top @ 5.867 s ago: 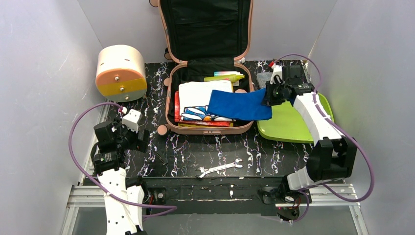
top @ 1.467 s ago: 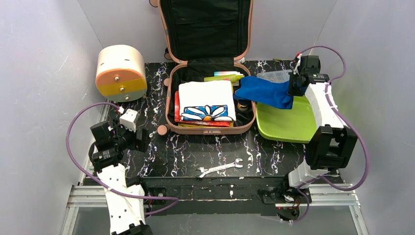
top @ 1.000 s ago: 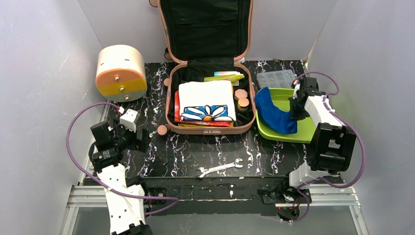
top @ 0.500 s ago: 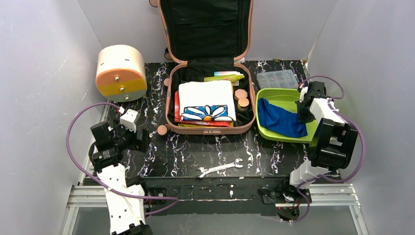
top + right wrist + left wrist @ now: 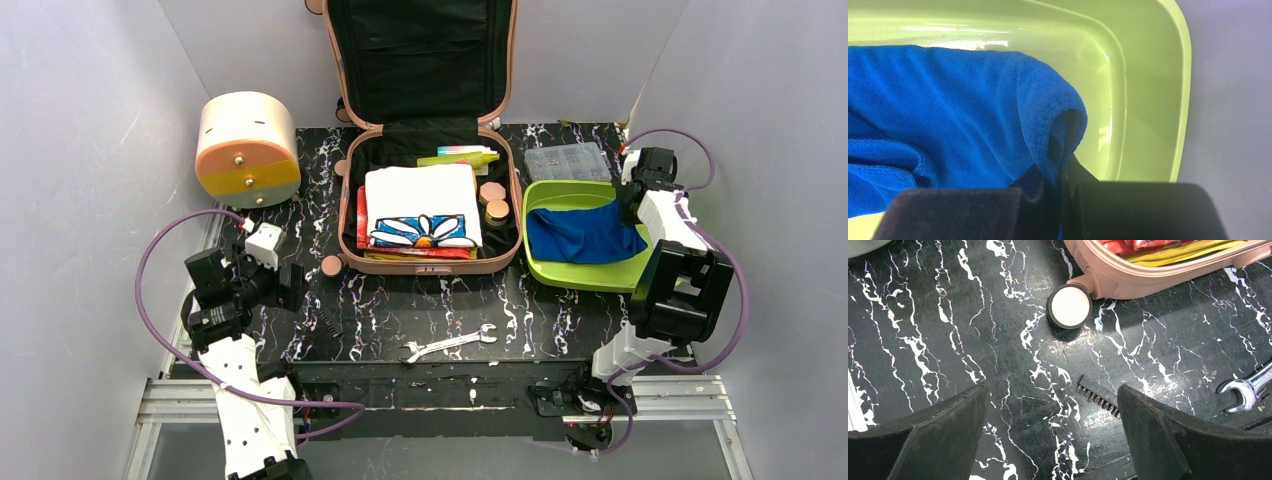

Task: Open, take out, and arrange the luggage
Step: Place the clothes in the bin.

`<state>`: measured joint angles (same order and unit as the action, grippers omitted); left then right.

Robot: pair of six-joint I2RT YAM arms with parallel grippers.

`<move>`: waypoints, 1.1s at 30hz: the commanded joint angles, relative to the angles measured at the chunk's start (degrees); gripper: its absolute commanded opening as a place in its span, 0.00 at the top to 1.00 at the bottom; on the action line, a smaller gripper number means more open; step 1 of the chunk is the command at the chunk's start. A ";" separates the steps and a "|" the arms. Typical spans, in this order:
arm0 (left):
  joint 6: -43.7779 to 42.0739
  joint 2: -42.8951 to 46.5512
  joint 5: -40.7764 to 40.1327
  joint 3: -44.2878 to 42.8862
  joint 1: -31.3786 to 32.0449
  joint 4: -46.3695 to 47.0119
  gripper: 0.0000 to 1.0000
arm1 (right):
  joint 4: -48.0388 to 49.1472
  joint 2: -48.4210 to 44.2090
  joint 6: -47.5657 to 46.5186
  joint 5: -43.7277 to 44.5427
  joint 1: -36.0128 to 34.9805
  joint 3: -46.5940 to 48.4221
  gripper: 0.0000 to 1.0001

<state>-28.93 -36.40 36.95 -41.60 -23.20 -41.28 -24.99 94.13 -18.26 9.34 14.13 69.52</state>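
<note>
- Plainly, the luggage (image 5: 430, 264) lies open at the back middle of the table (image 5: 380, 310). Its lid stands upright against the rear wall and its lower half lies flat.
- The shell looks rigid and smooth, so it is likely slippery under narrow pads. It is the biggest thing here and probably too bulky to lift, so it is better nudged, or hooked at the rim or zipper seam.
- The contents are what to grip. A folded white cloth with a daisy print (image 5: 420, 205) tops a stack of flat red and yellow items. It looks soft and light, and is best pinched at a free corner so the stack beneath stays put.
- Two small round jars (image 5: 492, 200) sit at the compartment's right side and a yellow-green tube (image 5: 462, 158) at its back. They look rigid and small, and may roll or slip.
- The right jaws are clenched on a fold of the blue towel (image 5: 948, 110), which rests in the green tray (image 5: 1148, 75) just right of the luggage.
- The left jaws stand wide apart, grasping nothing, above bare table near a luggage wheel (image 5: 1069, 305).
</note>
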 commanded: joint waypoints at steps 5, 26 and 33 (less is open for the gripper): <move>-0.48 0.07 2.06 -0.06 -0.60 -1.44 0.02 | 3.25 3.21 -1.82 4.66 0.20 1.20 0.97; -0.43 -0.60 2.03 -0.14 -0.79 -1.54 0.02 | 9.85 2.67 -3.85 16.03 0.24 -0.27 0.40; -0.43 -0.71 2.02 -0.22 -0.81 -1.59 0.02 | 9.14 -8.35 -1.71 3.04 -3.98 -3.57 0.35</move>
<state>-28.93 -37.04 37.39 -41.60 -23.57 -41.67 -17.67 91.00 -21.58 21.12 13.78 68.99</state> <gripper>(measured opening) 0.983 0.836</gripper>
